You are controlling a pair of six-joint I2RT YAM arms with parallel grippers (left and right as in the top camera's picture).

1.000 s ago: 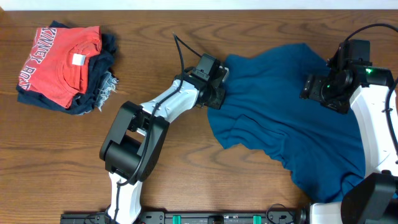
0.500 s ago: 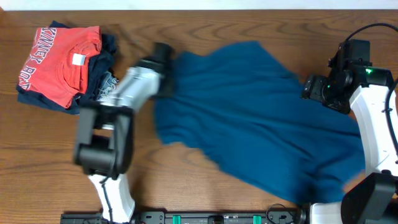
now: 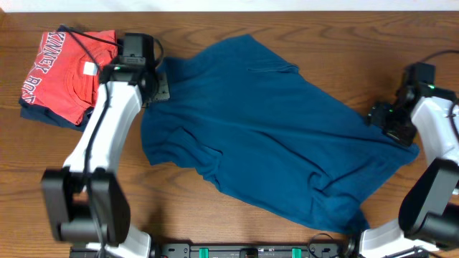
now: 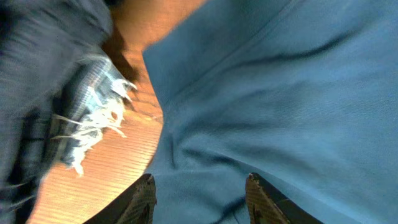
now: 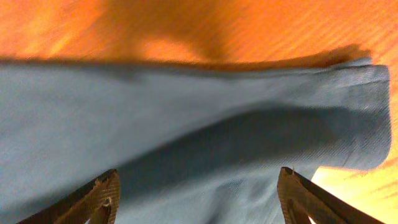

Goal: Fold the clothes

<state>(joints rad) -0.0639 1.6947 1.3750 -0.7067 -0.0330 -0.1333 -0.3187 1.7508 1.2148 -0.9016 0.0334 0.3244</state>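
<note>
Step in hand, I judge: laying the blue shirt (image 3: 272, 136) out flat, with no fold made yet. It lies spread diagonally on the worktop (image 3: 179, 211), from beside the far-left corner to the right edge, and is rumpled toward the near-right corner.

My left gripper (image 3: 158, 84) hovers above the shirt's far-left end, just beside the folded pile (image 3: 43, 107) topped by the red T-shirt (image 3: 64, 72). The frayed denim (image 4: 93, 118) of that pile lies right next to the fabric. The left fingers (image 4: 142, 198) are half apart with nothing between them.

My right gripper (image 3: 385, 118) is at the right edge, spread wide and holding nothing, with the shirt's hem under it.

Next, probably: smooth the creases, keep the cloth off the pile, then grip 2 corners for fold 1.
</note>
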